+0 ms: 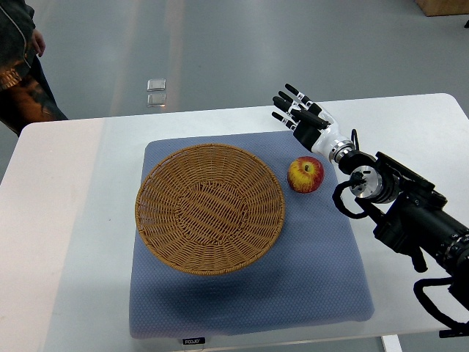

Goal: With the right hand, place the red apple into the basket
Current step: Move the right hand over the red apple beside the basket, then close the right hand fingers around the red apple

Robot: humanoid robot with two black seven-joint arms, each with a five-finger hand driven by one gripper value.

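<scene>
A red and yellow apple [305,175] sits on the blue mat, just right of the round wicker basket [209,207], which holds nothing. My right hand [299,111] is above and behind the apple, past the mat's far edge, with fingers spread and holding nothing. Its arm [410,213] comes in from the right edge. There is a gap between the hand and the apple. My left arm is out of view.
The blue mat [322,279] lies on a white table [58,249]. A person's sleeve and hand [22,66] show at the top left beyond the table. A small clear object [156,92] lies on the floor behind the table.
</scene>
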